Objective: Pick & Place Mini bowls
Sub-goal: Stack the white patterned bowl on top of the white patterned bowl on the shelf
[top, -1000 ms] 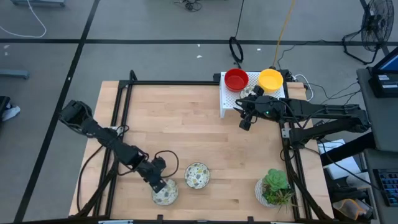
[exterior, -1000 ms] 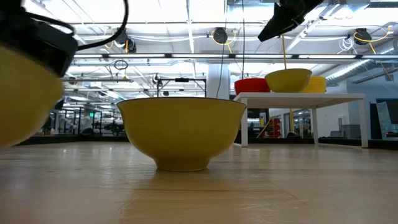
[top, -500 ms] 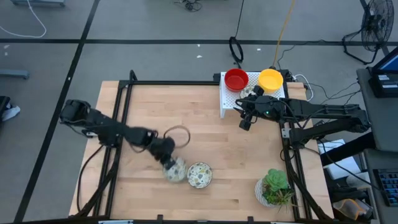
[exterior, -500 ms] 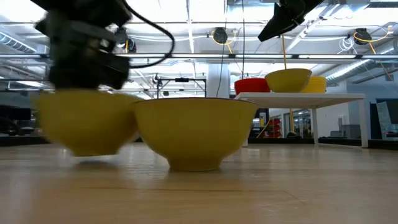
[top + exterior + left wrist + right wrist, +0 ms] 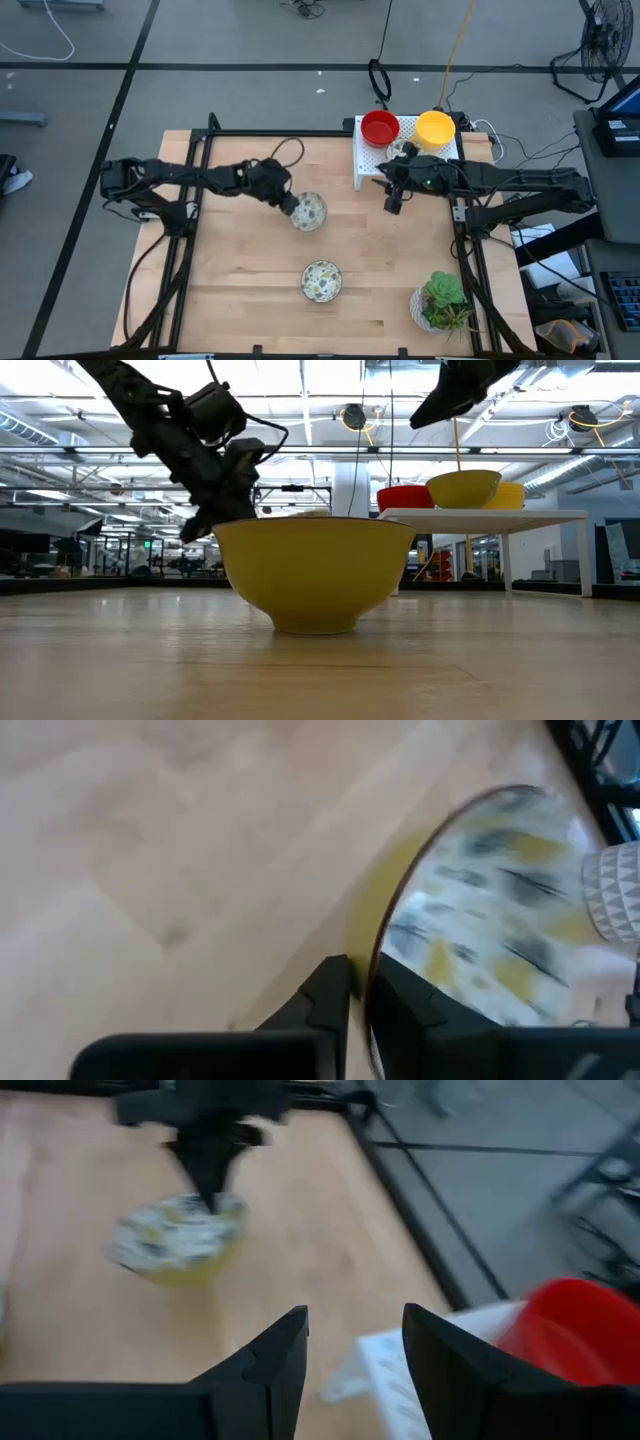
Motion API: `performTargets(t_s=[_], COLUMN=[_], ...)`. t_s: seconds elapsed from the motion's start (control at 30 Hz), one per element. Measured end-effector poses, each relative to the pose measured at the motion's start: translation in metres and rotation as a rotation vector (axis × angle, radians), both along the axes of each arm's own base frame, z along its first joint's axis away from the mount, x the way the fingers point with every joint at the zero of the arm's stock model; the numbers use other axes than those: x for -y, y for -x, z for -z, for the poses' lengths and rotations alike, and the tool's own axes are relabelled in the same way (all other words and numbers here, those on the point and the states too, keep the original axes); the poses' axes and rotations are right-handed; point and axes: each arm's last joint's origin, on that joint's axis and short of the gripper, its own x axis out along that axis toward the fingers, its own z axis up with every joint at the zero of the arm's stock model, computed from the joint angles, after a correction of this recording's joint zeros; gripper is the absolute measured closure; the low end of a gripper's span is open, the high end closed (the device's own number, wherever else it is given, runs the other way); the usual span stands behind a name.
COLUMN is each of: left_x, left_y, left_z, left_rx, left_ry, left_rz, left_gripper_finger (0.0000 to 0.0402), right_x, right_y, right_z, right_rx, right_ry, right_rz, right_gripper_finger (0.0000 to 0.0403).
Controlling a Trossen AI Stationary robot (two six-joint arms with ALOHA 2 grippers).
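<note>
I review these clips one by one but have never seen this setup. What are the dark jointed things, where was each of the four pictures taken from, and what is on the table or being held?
The dark jointed things are two robot arms at a wooden table. One picture looks straight down, one looks level across the tabletop, and one comes from a camera on each arm's wrist.

The left gripper pinches the rim of a speckled bowl and carries it above the table. The right gripper hangs open beside the white rack, holding nothing.

A second speckled bowl sits on the table; it is the big yellow-sided bowl in the level view. A red bowl and a yellow bowl sit on the rack. A potted plant stands near the right corner.
</note>
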Motion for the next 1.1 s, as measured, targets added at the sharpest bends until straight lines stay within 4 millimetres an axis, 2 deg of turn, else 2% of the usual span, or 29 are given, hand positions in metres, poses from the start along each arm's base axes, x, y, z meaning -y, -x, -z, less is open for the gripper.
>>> performTargets(t_s=[0.23,0.43,0.73,0.9,1.1], left_x=[-0.004,-0.006,-0.01,-0.01,-0.01], left_y=[-0.003,-0.011,-0.03,-0.035,-0.036], left_z=[0.014,0.027,0.019,0.011,0.011], left_rx=[-0.044,-0.085,-0.053,-0.014,-0.017], left_ry=[0.029,0.067,0.106,0.171,0.151], left_rz=[-0.001,-0.003,-0.004,0.035,0.034], left_gripper_finger=[0.0357,0.0356,0.0355,0.0355,0.0354], right_x=[-0.002,-0.002,-0.002,-0.002,-0.002], right_y=[-0.007,-0.008,-0.007,-0.007,-0.011], right_z=[0.024,0.025,0.027,0.028,0.033], right_rx=[0.027,0.042,0.033,0.031,0.003], right_ry=[0.045,0.058,0.032,0.018,0.013], right_rz=[-0.127,-0.132,-0.119,-0.115,-0.115], right_gripper_finger=[0.0248,0.0248,0.0248,0.0248,0.0248])
